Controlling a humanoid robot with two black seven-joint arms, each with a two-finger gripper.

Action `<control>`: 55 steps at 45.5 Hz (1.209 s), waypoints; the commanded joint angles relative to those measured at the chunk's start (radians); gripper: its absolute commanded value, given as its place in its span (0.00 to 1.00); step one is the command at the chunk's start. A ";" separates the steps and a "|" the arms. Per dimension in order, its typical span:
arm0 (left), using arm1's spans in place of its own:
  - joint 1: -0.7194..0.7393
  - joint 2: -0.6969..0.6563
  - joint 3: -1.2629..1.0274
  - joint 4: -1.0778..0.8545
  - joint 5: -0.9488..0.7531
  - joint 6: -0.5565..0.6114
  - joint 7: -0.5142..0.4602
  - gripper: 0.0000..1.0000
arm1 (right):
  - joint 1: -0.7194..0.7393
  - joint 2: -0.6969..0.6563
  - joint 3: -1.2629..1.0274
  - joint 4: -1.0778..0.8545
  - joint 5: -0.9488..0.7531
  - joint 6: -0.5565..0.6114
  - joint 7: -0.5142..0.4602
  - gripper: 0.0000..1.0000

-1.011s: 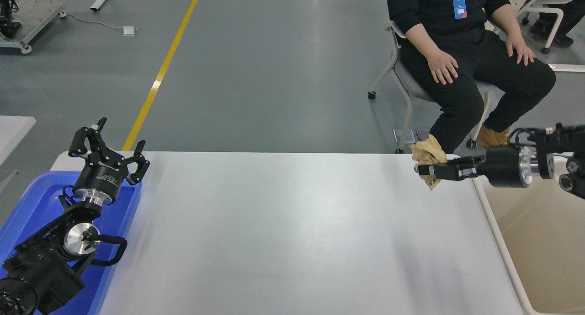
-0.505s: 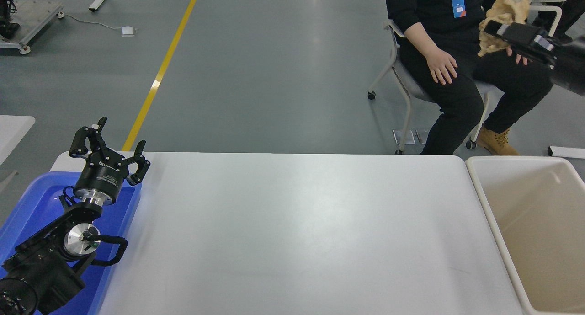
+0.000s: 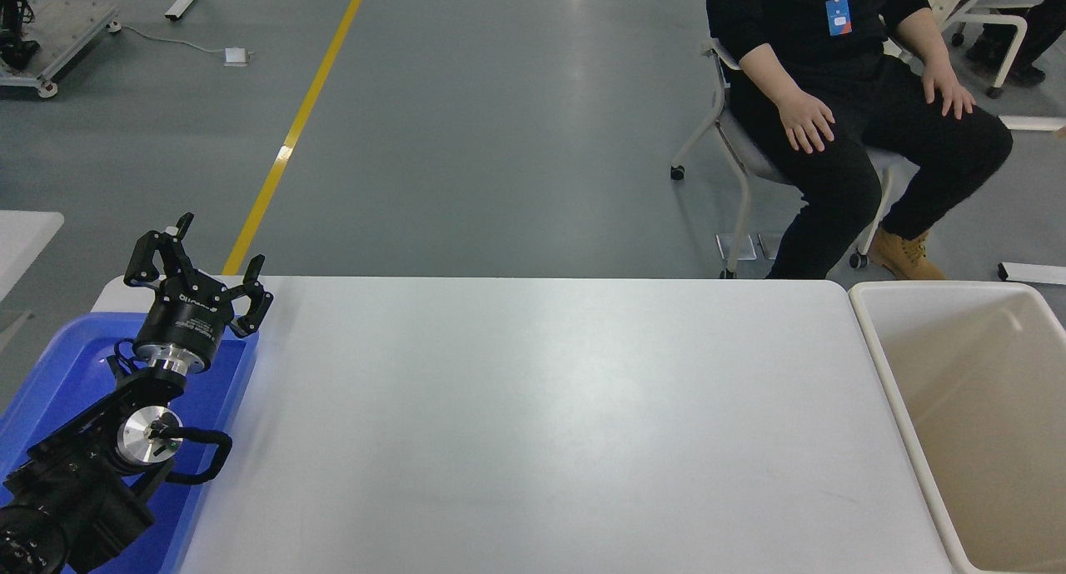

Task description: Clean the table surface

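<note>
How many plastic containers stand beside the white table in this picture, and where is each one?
2. The blue tray is at the table's left end, under the parked left gripper. The beige bin stands at the right end. Neither is wholly in view.

The large matte white rectangular table surface (image 3: 533, 424) carries a blue plastic tray (image 3: 58, 374) overhanging its left end; a beige plastic bin (image 3: 908, 407) flanks its right edge.

We are looking at a robotics lab or industrial test hall: a grey coated floor (image 3: 500, 124) with a yellow lane line (image 3: 291, 132), a wheeled equipment platform (image 3: 50, 32) at the far left, and a seated person (image 3: 849, 99) wearing a badge.
</note>
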 commanded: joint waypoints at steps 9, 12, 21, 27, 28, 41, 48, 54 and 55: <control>0.000 0.000 0.000 0.000 0.000 0.000 0.000 1.00 | -0.216 0.088 -0.003 -0.085 0.062 0.004 -0.271 0.00; 0.000 0.000 0.000 0.000 0.000 0.000 0.000 1.00 | -0.248 0.113 -0.002 -0.086 0.062 0.002 -0.271 0.00; 0.000 0.001 0.000 0.000 0.000 0.000 0.000 1.00 | -0.344 0.203 -0.003 -0.088 0.062 -0.004 -0.271 0.00; 0.000 0.000 0.000 0.000 0.000 0.000 0.000 1.00 | -0.408 0.286 0.000 -0.091 0.062 -0.007 -0.271 0.00; 0.000 0.000 0.000 0.000 0.000 0.000 0.000 1.00 | -0.416 0.294 0.000 -0.094 0.062 -0.007 -0.271 0.00; 0.000 0.001 0.000 0.000 0.000 0.000 0.000 1.00 | -0.433 0.328 -0.002 -0.103 0.062 -0.009 -0.269 0.00; 0.000 0.001 0.000 0.000 0.000 0.000 0.000 1.00 | -0.431 0.328 -0.002 -0.103 0.062 -0.009 -0.269 0.00; 0.000 0.001 0.000 0.000 0.000 0.000 0.000 1.00 | -0.427 0.326 0.003 -0.103 0.068 -0.077 -0.265 0.03; 0.000 0.000 0.000 0.000 0.000 0.000 0.000 1.00 | -0.427 0.326 0.003 -0.102 0.068 -0.099 -0.263 0.11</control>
